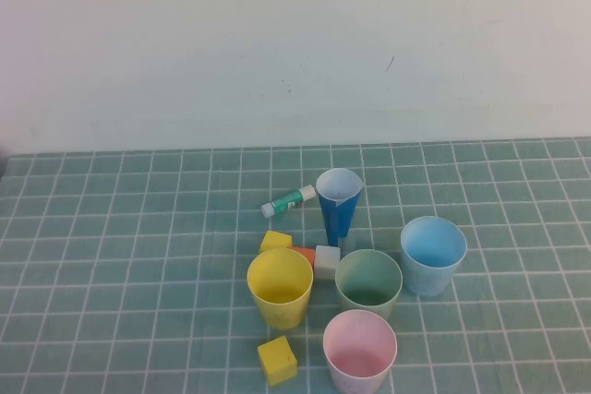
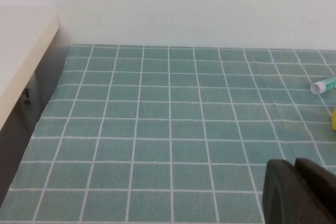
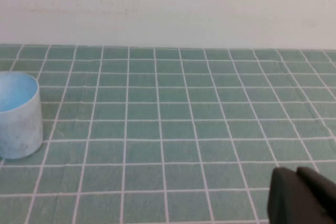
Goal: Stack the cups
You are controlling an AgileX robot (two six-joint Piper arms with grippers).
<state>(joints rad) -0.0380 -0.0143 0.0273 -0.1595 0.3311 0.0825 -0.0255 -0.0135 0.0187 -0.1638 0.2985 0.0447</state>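
Several cups stand upright and apart on the green tiled mat: a tall dark blue cup (image 1: 339, 205), a yellow cup (image 1: 280, 286), a green cup (image 1: 368, 282), a light blue cup (image 1: 432, 254) and a pink cup (image 1: 359, 349). Neither arm shows in the high view. My left gripper (image 2: 295, 165) is shut and empty, well above bare mat, well away from the cups. My right gripper (image 3: 296, 172) is shut and empty over bare mat, with the light blue cup (image 3: 18, 116) far off to its side.
A glue stick (image 1: 288, 200) lies beside the dark blue cup and shows in the left wrist view (image 2: 324, 85). Yellow (image 1: 276, 240), orange (image 1: 302, 253) and white (image 1: 327, 261) blocks sit between the cups; another yellow block (image 1: 277, 360) lies near the front. A white ledge (image 2: 21, 51) borders the mat.
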